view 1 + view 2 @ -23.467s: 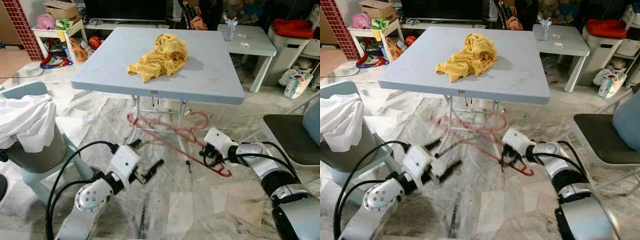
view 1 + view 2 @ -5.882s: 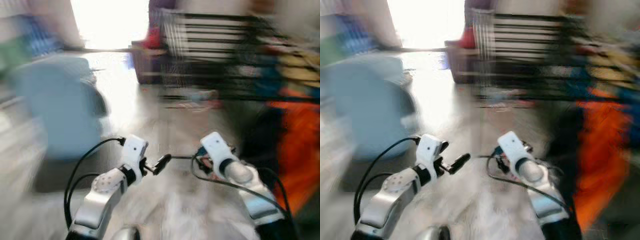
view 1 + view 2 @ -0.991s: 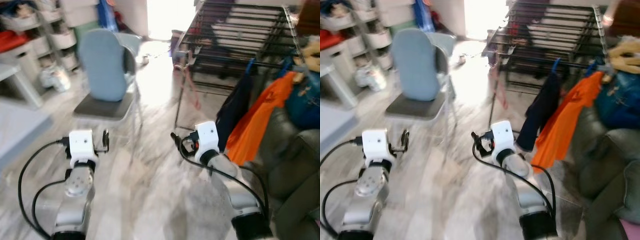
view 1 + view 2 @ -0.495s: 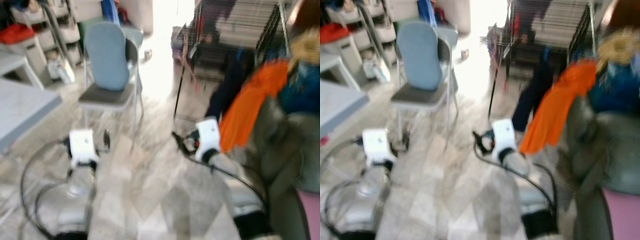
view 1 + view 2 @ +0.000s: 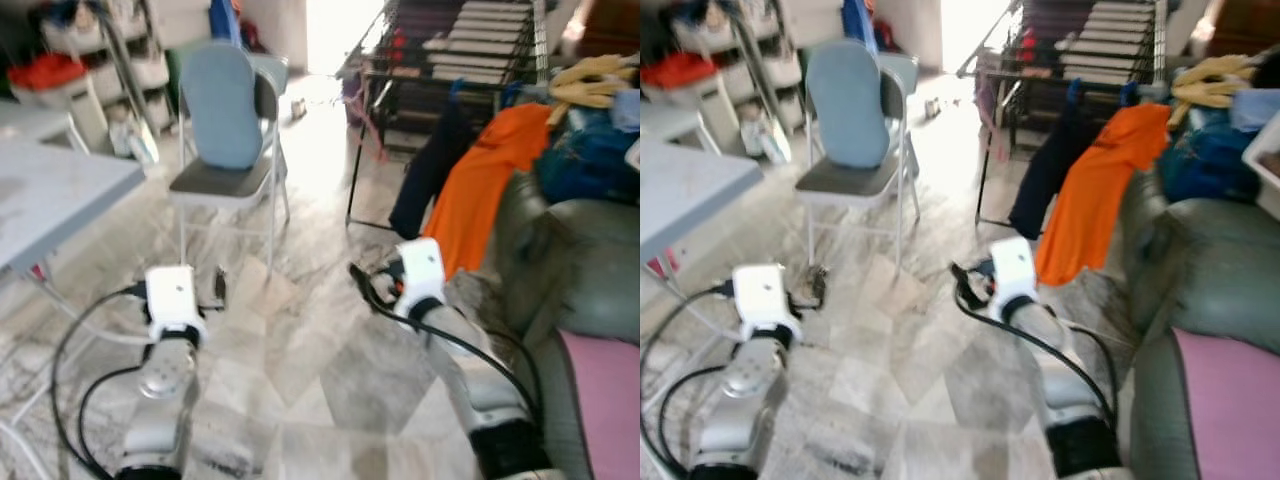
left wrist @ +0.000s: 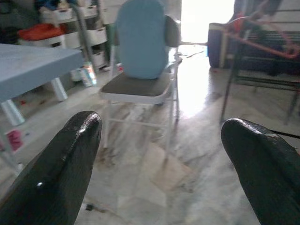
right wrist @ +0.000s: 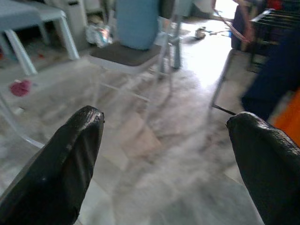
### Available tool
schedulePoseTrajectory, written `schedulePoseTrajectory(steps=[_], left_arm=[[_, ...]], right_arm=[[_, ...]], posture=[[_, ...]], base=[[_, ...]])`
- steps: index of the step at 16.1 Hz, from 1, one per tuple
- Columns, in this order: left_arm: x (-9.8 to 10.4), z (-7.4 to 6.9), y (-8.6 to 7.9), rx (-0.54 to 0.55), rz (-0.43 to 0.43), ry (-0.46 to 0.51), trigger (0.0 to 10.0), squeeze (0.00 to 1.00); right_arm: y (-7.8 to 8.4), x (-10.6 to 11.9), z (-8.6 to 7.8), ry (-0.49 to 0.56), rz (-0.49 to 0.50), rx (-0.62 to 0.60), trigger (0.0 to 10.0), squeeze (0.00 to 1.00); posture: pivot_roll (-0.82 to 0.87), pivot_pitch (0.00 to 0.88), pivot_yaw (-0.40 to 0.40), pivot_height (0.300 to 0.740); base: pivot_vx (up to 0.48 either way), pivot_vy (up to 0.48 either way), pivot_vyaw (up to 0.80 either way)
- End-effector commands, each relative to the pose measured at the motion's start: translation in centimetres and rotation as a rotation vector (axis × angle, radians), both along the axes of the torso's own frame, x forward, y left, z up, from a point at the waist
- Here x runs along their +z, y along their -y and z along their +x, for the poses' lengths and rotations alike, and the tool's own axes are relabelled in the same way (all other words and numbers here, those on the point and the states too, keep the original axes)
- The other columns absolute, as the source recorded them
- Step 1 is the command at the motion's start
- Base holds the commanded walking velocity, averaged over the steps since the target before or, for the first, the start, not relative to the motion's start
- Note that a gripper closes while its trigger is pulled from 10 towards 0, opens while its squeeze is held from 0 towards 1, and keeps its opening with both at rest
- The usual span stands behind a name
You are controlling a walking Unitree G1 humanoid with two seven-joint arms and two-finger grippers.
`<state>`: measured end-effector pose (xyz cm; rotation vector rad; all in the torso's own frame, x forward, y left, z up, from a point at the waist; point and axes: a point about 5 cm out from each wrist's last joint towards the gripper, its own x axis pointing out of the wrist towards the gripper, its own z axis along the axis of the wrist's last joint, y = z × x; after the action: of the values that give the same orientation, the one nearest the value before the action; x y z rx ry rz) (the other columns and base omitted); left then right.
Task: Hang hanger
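Black metal drying rack [image 5: 470,50] stands beyond the robot, with an orange shirt [image 5: 480,190] and a dark garment draped off its near rail. At the rack's near corner a thin pink-red wire hanger [image 6: 262,40] appears to hang from the frame. It is blurred, so how it is hooked on cannot be made out. That is where the task's thing sits, well apart from both arms.

The left gripper [image 6: 161,154] is spread wide with nothing between its black fingers, held high over the pale marble floor [image 5: 300,380] and pointing toward a blue-backed folding chair [image 5: 225,105]. The right gripper [image 7: 173,154] is likewise wide open and empty, aimed across the floor past the chair's legs toward the rack's foot. Both arms are tucked in front of the body at waist height, a carrying-free posture suited to walking rather than reaching.

A grey desk [image 5: 50,195] edges in on the robot's left and a grey-green sofa [image 5: 590,250] on its right, leaving a corridor of floor between them. Judging by the empty grippers and the hanger on the rack, the hanging looks done.
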<state>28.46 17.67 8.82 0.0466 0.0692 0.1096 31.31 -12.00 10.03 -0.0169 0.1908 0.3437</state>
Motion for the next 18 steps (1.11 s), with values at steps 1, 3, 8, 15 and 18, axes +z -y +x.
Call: schedulePoseTrajectory(steps=[1,3,8,15,18], left_arm=[[0.56,0.34,-0.25,-0.006,-0.017,0.014,10.0,0.0],[0.54,0.39,-0.2,-0.018,-0.047,0.007,10.0,0.0],[0.55,0.41,-0.06,-0.039,-0.072,0.004,10.0,0.0],[0.54,0.45,-0.04,-0.048,-0.063,-0.003,10.0,0.0],[0.46,0.36,0.06,-0.05,-0.057,-0.007,10.0,0.0]], right_arm=[[-0.29,0.32,0.26,-0.001,0.007,-0.002,10.0,0.0],[-0.21,0.2,0.28,-0.01,0.002,-0.009,10.0,0.0],[-0.28,0.16,0.32,-0.014,0.003,-0.005,10.0,0.0],[-0.37,0.15,0.33,-0.014,0.006,0.0,10.0,0.0],[-0.48,0.11,0.18,-0.016,0.01,0.01,10.0,0.0]], posture=[[-0.04,0.0,0.004,0.74],[-0.04,0.0,0.004,0.74],[-0.04,0.0,0.004,0.74],[-0.04,0.0,0.007,0.74],[-0.04,0.0,0.009,0.74]], base=[[0.0,0.0,0.0],[0.0,0.0,-0.32],[0.0,0.106,-0.59],[0.0,0.28,-0.53],[0.0,0.344,0.0]])
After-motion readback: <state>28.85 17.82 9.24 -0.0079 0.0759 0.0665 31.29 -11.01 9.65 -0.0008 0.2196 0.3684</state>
